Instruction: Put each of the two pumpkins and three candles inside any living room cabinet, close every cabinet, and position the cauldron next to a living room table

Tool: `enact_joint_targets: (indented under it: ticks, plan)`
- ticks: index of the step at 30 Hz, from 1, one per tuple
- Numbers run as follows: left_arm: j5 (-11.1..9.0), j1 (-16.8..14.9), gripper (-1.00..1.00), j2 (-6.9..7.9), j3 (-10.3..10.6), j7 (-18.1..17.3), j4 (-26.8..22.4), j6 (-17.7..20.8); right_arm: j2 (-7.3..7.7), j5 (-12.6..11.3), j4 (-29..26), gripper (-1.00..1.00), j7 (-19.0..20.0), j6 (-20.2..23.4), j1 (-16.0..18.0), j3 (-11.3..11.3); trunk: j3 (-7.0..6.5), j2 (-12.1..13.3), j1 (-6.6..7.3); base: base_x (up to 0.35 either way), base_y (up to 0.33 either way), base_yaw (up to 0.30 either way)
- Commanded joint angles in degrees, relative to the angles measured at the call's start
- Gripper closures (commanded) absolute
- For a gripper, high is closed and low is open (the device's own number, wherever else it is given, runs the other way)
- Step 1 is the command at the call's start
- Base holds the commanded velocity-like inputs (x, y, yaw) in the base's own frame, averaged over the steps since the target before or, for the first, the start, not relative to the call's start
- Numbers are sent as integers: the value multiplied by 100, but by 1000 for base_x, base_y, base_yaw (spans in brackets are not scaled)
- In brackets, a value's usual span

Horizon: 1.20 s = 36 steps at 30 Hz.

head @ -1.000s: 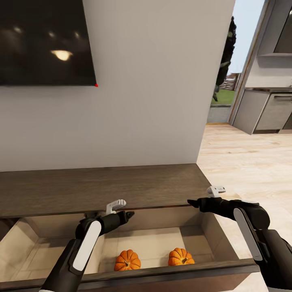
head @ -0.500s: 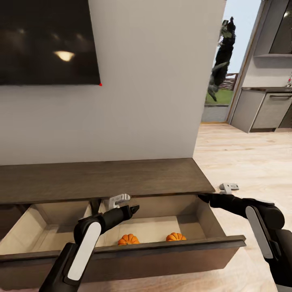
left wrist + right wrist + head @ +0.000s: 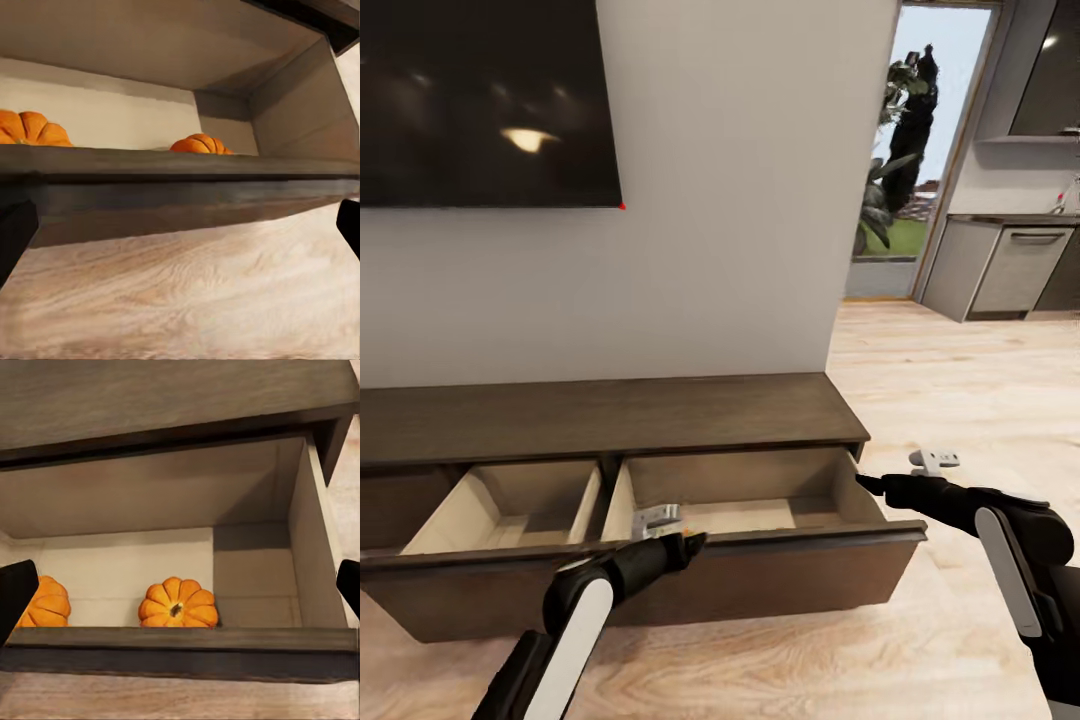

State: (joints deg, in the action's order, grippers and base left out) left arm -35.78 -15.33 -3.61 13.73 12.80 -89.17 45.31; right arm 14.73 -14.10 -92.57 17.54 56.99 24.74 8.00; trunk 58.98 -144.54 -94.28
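The long dark-brown cabinet [image 3: 610,415] stands against the wall with two drawers pulled out. Two orange pumpkins [image 3: 178,602] [image 3: 46,601] sit on the pale floor of the right drawer [image 3: 790,570]; the left wrist view catches them [image 3: 199,143] [image 3: 30,129] over the drawer front. My left gripper [image 3: 682,545] [image 3: 180,225] is open, just in front of that drawer front, holding nothing. My right gripper [image 3: 867,484] [image 3: 180,589] is open and empty beside the drawer's right end. The candles and the cauldron are out of view.
A dark TV screen [image 3: 480,100] hangs on the wall above the cabinet. The left drawer [image 3: 510,500] also stands open. Pale wood floor [image 3: 960,390] runs right toward a doorway [image 3: 910,150] and grey kitchen units [image 3: 1010,270].
The camera has backed away from the cabinet, so the drawer front now hides the pumpkins in the head view. Both grippers have come back from over the drawer to its front and right end.
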Motion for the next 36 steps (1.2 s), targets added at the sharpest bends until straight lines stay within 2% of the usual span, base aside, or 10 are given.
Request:
enact_joint_targets:
  ticks: [1, 7, 14, 17, 26, 28, 29, 31, 35, 36]
  plan:
    - [-36, 50, -100, 9, 21, 57, -10, -47, -1, 21, -4, -100, 39, 25, 4, 4, 5, -3, 5, -346, 0, 0]
    - [248, 215, -100, 40, 187, 64, -12, -282, -4, 24, -4, -100, 39, 23, 4, -15, 5, -3, 5, -334, 0, 0]
    - [365, 241, -100, 76, 207, 89, 100, -337, -5, 24, 0, -100, 39, 23, 4, -14, 5, -3, 5, -112, 0, 0]
    - [634, 240, -100, 139, 164, 90, 727, -722, 0, 28, -2, -100, 39, 23, 4, 8, 5, -3, 5, -23, 0, 0]
    - [954, 84, -100, 173, 137, 102, 2050, -1463, 11, 30, -2, -100, 39, 23, 11, 47, 5, -3, 5, -6, 0, 0]
    - [984, -2, -100, 174, 134, 104, 2339, -1594, 12, 30, -2, -100, 39, 23, 12, 49, 5, -3, 5, -1, 0, 0]
    - [1004, -120, -100, 177, 133, 104, 2683, -1743, 12, 29, -2, -100, 39, 23, 12, 50, 5, -3, 5, 0, 0, 0]
    - [1009, -246, -100, 180, 132, 103, 3046, -1899, 12, 29, -2, -100, 39, 23, 16, 51, 5, -3, 5, 0, 0, 0]
    - [1002, -413, -100, 185, 134, 99, 3583, -2205, 13, 30, -5, -100, 39, 23, 19, 53, 5, -3, 5, 0, 0, 0]
    - [1000, -456, -100, 187, 135, 96, 3744, -2388, 13, 30, -5, -100, 39, 23, 20, 56, 5, -3, 5, 0, 0, 0]
